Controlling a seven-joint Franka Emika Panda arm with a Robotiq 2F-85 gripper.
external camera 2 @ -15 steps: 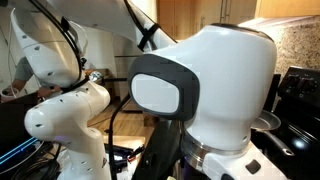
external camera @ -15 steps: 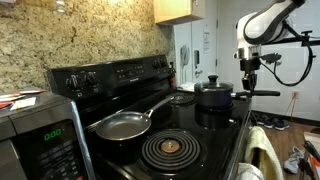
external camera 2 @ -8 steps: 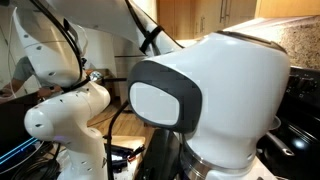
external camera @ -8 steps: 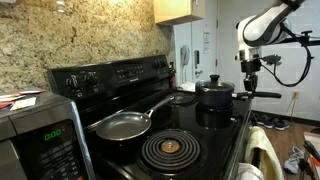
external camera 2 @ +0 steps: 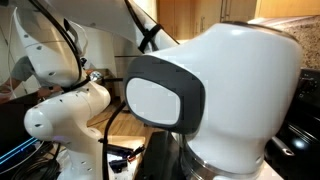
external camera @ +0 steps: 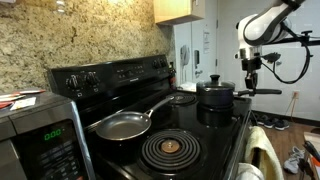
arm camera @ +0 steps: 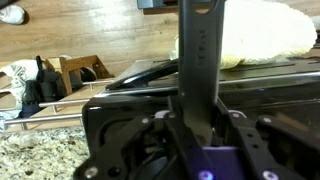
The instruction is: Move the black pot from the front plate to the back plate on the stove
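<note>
Jaws of the gripper straddle the black pot by its long handle, which runs straight out between them; clamped or not, I cannot tell. Pot sits over the front plate, the back plate just beside it toward the control panel

The arm arches over, hand pointing straight down, grip unclear.

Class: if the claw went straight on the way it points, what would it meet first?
Probably the black pot's handle, which in the wrist view runs straight between the fingers of the claw; whether they already touch is unclear.
</note>
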